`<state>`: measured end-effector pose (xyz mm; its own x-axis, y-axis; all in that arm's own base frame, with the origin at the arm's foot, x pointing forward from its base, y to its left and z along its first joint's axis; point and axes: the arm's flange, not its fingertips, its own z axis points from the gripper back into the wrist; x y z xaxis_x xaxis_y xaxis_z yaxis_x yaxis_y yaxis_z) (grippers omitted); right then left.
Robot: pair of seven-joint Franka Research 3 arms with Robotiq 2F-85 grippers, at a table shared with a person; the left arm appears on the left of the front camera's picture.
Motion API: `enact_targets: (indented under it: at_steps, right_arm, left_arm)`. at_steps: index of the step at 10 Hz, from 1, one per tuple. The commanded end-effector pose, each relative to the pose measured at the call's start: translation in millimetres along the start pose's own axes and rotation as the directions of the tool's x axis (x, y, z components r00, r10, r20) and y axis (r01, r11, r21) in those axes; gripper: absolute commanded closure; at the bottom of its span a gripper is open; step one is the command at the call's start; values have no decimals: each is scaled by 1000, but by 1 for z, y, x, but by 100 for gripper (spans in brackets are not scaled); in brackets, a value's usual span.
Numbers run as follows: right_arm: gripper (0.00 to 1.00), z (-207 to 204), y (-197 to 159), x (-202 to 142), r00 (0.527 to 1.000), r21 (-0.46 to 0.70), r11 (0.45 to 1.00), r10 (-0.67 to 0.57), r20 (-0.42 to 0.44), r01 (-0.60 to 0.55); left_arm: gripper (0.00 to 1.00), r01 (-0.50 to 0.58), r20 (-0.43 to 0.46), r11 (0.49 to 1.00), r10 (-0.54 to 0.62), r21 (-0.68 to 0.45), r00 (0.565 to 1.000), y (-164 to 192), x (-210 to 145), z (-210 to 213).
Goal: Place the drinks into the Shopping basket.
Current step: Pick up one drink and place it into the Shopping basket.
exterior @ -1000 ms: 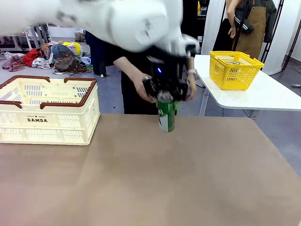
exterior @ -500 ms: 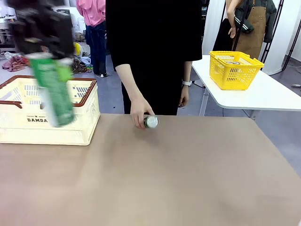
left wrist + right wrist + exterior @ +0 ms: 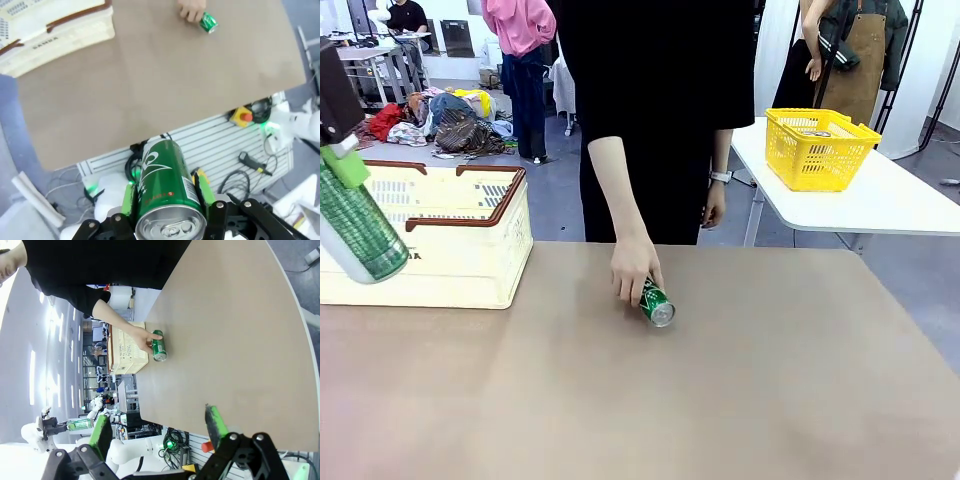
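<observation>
So we're mid-carry on drink number one. The left gripper [image 3: 167, 202] is clamped around a green can [image 3: 360, 230], green pads on both sides of it, and the can hangs tilted in the air at the near side of the tabletop [image 3: 720, 400], toward the left. The basket [image 3: 440, 240] sits in the far left corner. From the front the can overlaps the basket's near wall, but I'd guess it's on the near side of the basket rather than above the opening. Hard to be sure from these angles.

Meanwhile the person's hand [image 3: 635, 268] is resting on a second can [image 3: 657, 303], also green, lying on its side close to the far edge, around the middle. The right gripper [image 3: 159, 427] has its fingers spread wide with nothing between them, hanging out beyond the near edge.

Next move as I see it: swing the held can over the basket's open top, get it down past the brown rim, and only then let go, since a tilted can dropped from height will bounce. The second can is lying flat and has a hand on it, so it should wait until that hand clears.
</observation>
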<state>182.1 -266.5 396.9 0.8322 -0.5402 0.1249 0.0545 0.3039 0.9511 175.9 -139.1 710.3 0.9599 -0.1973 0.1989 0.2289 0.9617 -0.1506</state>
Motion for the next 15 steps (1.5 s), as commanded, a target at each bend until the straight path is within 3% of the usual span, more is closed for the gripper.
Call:
enact_targets:
  at_steps: [1, 3, 5, 6, 8, 12, 15]
  right_arm:
    - [0, -1, 2, 3, 999, 25, 999, 27, 18, -27]
    - [0, -1, 2, 3, 999, 25, 999, 27, 18, -27]
    - [0, -1, 2, 3, 999, 25, 999, 27, 18, -27]
    - [0, -1, 2, 3, 999, 25, 999, 27, 18, -27]
    - [0, -1, 2, 3, 999, 25, 999, 27, 18, -27]
    - [0, -1, 2, 3, 999, 25, 999, 27, 18, -27]
    - [0, -1, 2, 3, 999, 25, 999, 27, 18, -27]
  left_arm:
    - [100, 76, -57, 997, -76, -5, 995, -11, 13, 16]
    - [100, 32, -29, 999, -32, 4, 999, -6, 6, 0]
    - [100, -128, 7, 991, 128, -31, 992, 57, 53, 16]
    - [100, -141, 48, 990, 141, -8, 989, 81, 70, 12]
    - [100, -132, 163, 990, 123, 46, 979, 137, 119, -16]
    - [100, -81, 167, 993, 66, 86, 984, 230, 247, -94]
    - [100, -90, 166, 992, 74, 87, 983, 250, 276, -132]
